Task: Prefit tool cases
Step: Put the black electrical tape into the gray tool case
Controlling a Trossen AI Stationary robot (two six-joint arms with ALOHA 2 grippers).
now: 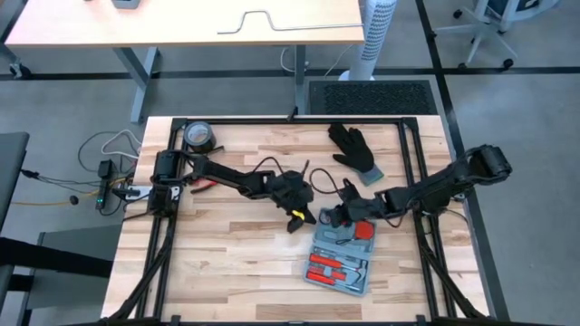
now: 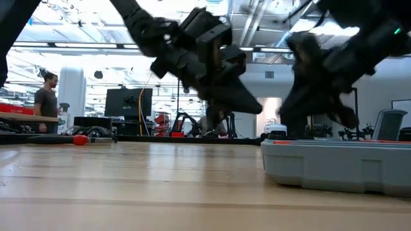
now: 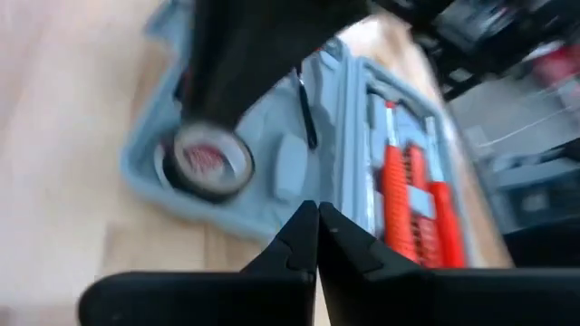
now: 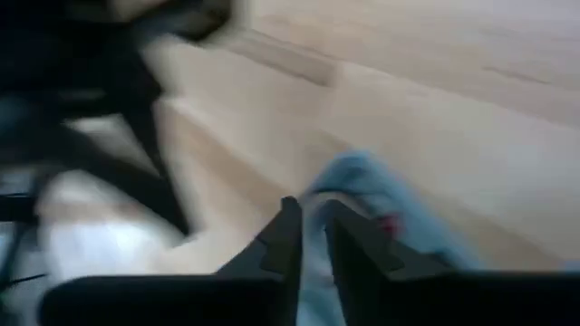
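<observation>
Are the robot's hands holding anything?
Left end effector is shut on nothing, hovering beside the open blue-grey plastic tool case. Right end effector is nearly shut at the case; whether it grips cannot be told.

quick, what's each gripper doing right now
left gripper: shut, holding nothing, just off the open tool case.
right gripper: nearly shut, empty, over the case's edge.

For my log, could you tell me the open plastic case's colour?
Blue-grey plastic tool case, clearest in the left wrist view.
</observation>
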